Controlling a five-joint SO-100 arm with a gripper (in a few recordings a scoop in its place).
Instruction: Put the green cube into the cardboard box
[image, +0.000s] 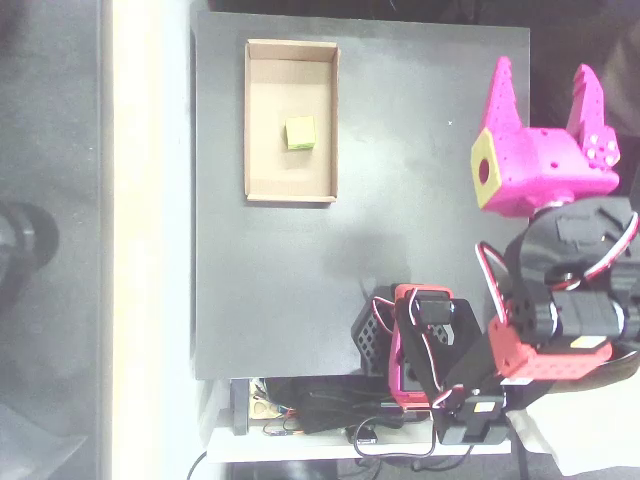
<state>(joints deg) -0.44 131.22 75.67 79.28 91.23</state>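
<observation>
The green cube (300, 133) lies on the beige floor of the cardboard box (255, 120), near the box's middle, in the overhead view. The box sits at the upper left of the dark table. My magenta gripper (543, 83) is far to the right of the box, near the table's right edge. Its two fingers point up in the picture and stand apart with nothing between them. A yellow-green square with a dark hole (485, 170) is part of the gripper body.
The dark table (400, 250) is bare between box and gripper. The arm's red and black base (430, 350) and cables sit at the table's lower edge. A pale strip (150, 240) runs down the table's left side.
</observation>
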